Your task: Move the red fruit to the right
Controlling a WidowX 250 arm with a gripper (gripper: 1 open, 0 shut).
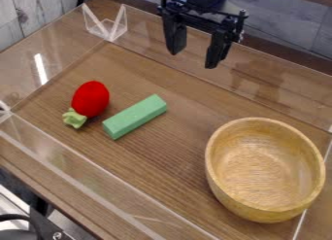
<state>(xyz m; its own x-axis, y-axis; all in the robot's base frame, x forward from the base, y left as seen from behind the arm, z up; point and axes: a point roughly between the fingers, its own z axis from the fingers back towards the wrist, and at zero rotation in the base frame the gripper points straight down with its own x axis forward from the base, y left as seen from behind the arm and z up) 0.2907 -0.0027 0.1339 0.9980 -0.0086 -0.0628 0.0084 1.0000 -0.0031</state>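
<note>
Claw (197, 48) hangs released, far from strawberry (88, 97); descending carelessly risks clipping green block (135, 117) just beside it.

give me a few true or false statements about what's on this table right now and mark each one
1. The red fruit lies left of the green block. True.
2. The gripper holds the red fruit. False: its jaws are open and empty, up near the back of the table, well apart from the fruit.
3. The wooden bowl is empty. True.
4. The green block sits inside the wooden bowl. False: it lies on the table, left of the bowl.
5. The red fruit's green stem points toward the front edge. True.
</note>
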